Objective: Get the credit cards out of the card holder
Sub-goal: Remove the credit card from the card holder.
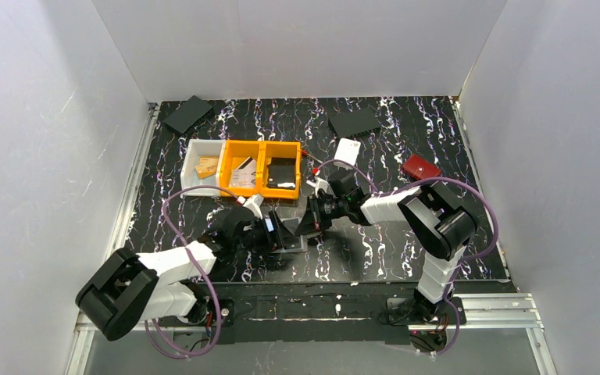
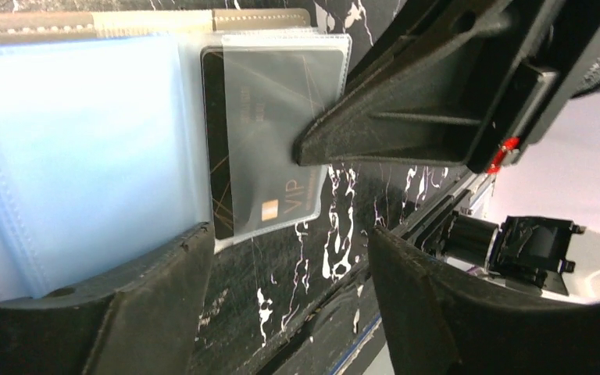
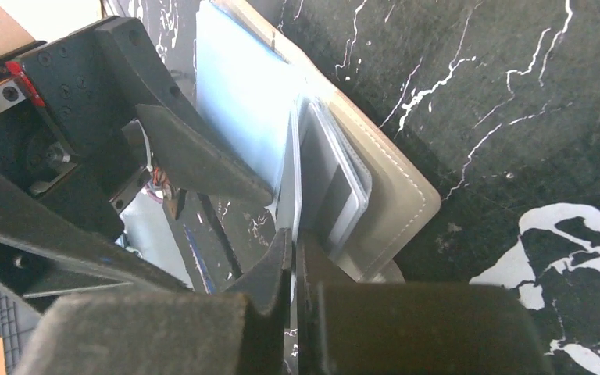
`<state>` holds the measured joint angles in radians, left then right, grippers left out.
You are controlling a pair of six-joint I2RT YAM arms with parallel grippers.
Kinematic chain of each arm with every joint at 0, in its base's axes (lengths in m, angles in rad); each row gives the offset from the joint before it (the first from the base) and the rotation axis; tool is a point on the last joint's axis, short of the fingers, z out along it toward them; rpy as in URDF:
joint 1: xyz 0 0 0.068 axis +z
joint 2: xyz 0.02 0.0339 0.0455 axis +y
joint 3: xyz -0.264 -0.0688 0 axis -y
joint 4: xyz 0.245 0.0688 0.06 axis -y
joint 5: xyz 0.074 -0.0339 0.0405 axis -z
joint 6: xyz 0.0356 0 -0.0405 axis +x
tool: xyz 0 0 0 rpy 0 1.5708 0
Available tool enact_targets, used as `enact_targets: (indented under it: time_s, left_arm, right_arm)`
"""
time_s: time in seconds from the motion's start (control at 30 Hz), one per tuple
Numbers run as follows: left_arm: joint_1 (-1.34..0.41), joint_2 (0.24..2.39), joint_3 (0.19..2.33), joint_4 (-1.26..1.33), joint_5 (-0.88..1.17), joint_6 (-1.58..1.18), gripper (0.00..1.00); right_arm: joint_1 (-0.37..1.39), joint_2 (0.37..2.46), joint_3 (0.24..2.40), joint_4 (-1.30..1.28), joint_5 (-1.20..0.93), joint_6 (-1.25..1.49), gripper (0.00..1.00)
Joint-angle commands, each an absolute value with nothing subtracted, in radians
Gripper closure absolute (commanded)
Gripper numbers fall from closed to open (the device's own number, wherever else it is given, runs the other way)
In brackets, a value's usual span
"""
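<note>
The card holder (image 1: pixel 287 234) lies open on the mat between both grippers. In the left wrist view its pale blue plastic sleeves (image 2: pixel 86 148) fan out, and a dark credit card (image 2: pixel 217 141) marked VIP sits in a clear sleeve (image 2: pixel 281 86). My left gripper (image 2: pixel 289 242) is open, and its left finger (image 2: pixel 148 305) rests on the blue sleeves. My right gripper (image 3: pixel 293 242) is shut on the thin edge of a clear sleeve (image 3: pixel 294 176), beside the grey-taupe cover (image 3: pixel 394 195). I cannot tell whether the card itself is pinched. In the top view the left gripper (image 1: pixel 269 233) and right gripper (image 1: pixel 310 219) almost touch.
Two orange bins (image 1: pixel 266 168) and a white bin (image 1: pixel 201 166) stand behind the grippers. A small white case (image 1: pixel 348 151) and a red wallet (image 1: pixel 421 167) lie at the back right. Black flat pieces lie at the back left (image 1: pixel 187 114) and back middle (image 1: pixel 354 121). White walls surround the mat.
</note>
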<state>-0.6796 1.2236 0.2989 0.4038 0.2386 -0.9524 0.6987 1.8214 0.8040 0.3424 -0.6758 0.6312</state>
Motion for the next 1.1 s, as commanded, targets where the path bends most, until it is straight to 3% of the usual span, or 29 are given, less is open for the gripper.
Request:
enact_targets:
  time_s: [0.0, 0.13, 0.3, 0.53, 0.93, 1.07]
  left_arm:
    - [-0.662, 1.138, 0.238, 0.336, 0.227, -0.969, 0.26]
    - [-0.619, 1.043, 0.202, 0.362, 0.263, -0.993, 0.27]
    - [-0.585, 1.019, 0.171, 0.459, 0.341, -1.011, 0.39]
    - [-0.583, 1.039, 0.183, 0.595, 0.411, -1.013, 0.52]
    - [-0.569, 1.078, 0.177, 0.615, 0.370, -0.984, 0.54]
    - [-0.568, 1.100, 0.195, 0.633, 0.387, -0.972, 0.63]
  right_arm:
    - [0.669, 1.811, 0.812, 0.378, -0.714, 0.598, 0.99]
    - [0.616, 1.813, 0.787, 0.456, -0.842, 0.569, 0.99]
    - [0.594, 1.826, 0.751, 0.645, -0.992, 0.651, 0.99]
    - [0.595, 1.812, 0.751, 0.693, -1.032, 0.665, 0.99]
    - [0.603, 1.817, 0.751, 0.761, -1.093, 0.697, 0.99]
    - [0.610, 1.825, 0.753, 0.787, -1.108, 0.719, 0.99]
